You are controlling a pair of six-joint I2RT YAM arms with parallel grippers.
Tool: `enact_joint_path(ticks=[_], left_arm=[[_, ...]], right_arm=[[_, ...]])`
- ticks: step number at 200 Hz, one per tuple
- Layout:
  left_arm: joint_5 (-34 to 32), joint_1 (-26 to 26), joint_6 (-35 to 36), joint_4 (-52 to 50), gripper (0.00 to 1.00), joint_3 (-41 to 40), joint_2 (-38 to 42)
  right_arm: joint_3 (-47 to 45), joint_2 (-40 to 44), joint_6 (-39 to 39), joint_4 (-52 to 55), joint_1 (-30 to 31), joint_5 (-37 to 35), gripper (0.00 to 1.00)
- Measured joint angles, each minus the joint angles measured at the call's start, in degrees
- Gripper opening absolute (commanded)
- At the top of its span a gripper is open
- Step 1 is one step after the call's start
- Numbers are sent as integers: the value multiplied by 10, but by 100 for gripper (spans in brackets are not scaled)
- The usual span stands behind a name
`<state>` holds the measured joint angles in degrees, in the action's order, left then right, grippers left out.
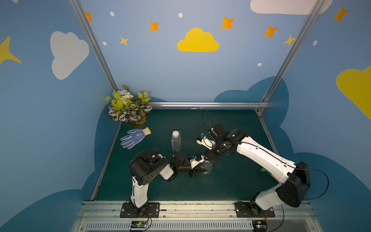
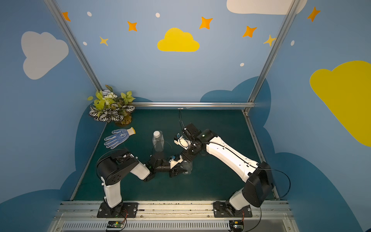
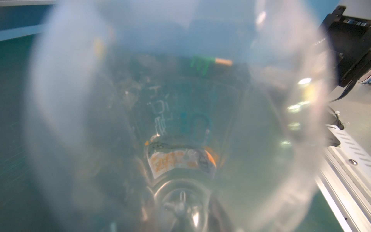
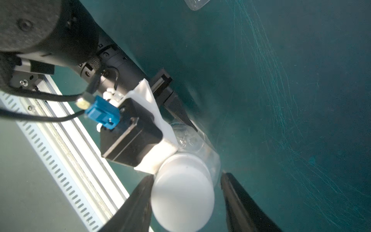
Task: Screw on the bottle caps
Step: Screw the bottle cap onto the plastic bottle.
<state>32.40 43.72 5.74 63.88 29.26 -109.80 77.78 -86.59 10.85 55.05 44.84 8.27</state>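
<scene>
The round clear bottle [image 1: 207, 167] [image 2: 187, 169] is in the middle of the green mat, with my left gripper [image 1: 199, 171] [image 2: 178, 171] shut on its body. It fills the left wrist view as a blurred bottle [image 3: 180, 100]. A white cap [image 4: 182, 192] sits on its neck. My right gripper [image 4: 187, 176] [image 1: 208, 159] is open around that cap: one finger touches it and the other stands a little off. In both top views the gripper hides this cap. Farther back the rectangular bottle [image 1: 176, 143] [image 2: 158, 144] stands upright and alone, with a white cap [image 1: 175, 133] [image 2: 156, 134] on it.
A blue-dotted work glove [image 1: 134, 137] lies at the mat's left, below a potted plant [image 1: 128, 108] in the back left corner. A green item [image 1: 264, 170] lies behind my right forearm. An aluminium rail [image 1: 190, 206] runs along the front edge.
</scene>
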Motion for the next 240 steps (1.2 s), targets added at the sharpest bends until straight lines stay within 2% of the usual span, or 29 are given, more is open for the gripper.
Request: enact_joint_path(ticks=[32,61,91,149,194,240], left_arm=[[0,0,0,-1,40,2,0],[-2,0,0,-1,40,2,0],[-8,2,0,-4,40,2,0],[-38,2,0,3,41,-7,0],[-80,7,3,26,41,-21,0],[-132,11,14,43,41,-33,0]], right_arm=[[0,0,-2,0,0,6,47],[0,0,-9,0,0,10,20],[0,-4,-16,-2,1,12,3],[-5,-7,-75,-19,30,-35,0],[1,-16,-174,-23,76,-129,0],[56,-65,-280,31,120,-219,0]])
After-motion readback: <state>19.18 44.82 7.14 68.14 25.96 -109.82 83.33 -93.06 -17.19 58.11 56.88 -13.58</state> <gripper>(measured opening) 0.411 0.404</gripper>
